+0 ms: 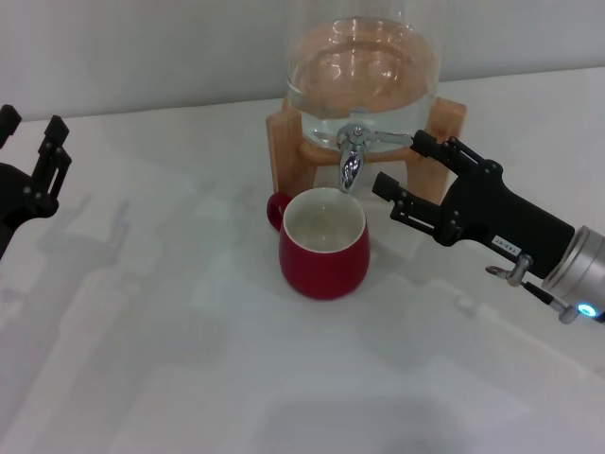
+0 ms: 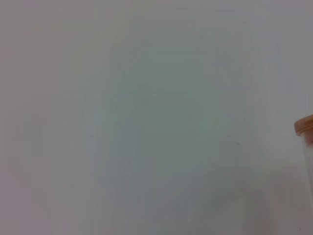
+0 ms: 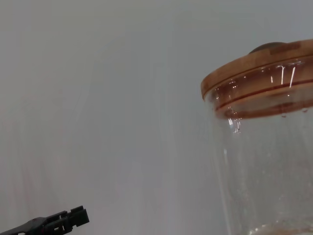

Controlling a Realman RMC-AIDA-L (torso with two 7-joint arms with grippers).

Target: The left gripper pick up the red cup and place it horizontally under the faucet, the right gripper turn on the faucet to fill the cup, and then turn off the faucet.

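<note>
White tabletop ran back to a pale wall, and on it a glass water dispenser sat raised on a wooden stand, which left room beneath the faucet for a cup. The red cup stood upright directly under the spout, mouth up to catch the water and handle turned toward the stand; it looked empty, so filling had probably not begun. The left hand hung well off to the side with its fingers spread and nothing in them, clear of the cup, likely because its share of the job was done. The right hand reached in from the other side, fingers spread, the upper one just beside the tip of the faucet's lever and the lower one near the cup's rim, seemingly lined up to work that lever. From the right wrist, the dispenser's wooden lid showed close by
</note>
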